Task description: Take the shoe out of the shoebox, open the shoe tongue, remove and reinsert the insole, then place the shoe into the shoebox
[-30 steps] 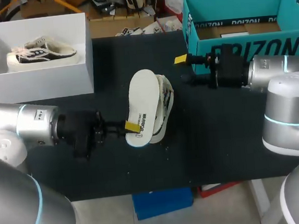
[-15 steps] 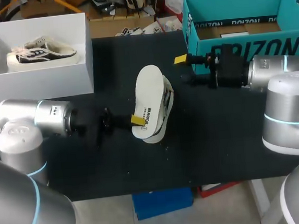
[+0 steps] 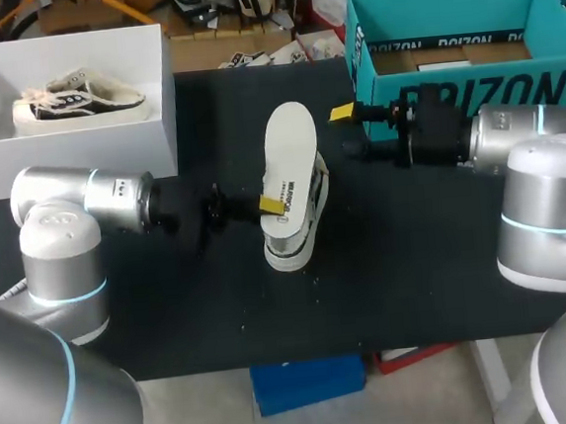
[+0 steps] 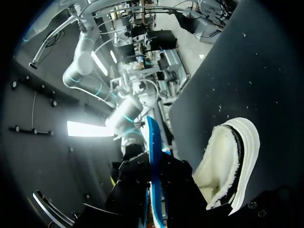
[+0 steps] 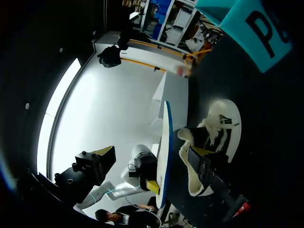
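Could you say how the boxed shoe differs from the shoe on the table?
The boxed shoe sits inside the white shoebox; the table shoe lies on the black table. The left gripper holds an insole over the table shoe; nothing covers the boxed shoe. Both look pale with dark trim.

The insole (image 3: 289, 157) is carried toward 1 o'clock by the left gripper (image 3: 268, 203) and lowered. More of the shoe (image 3: 291, 243) is uncovered at its 6 o'clock end.
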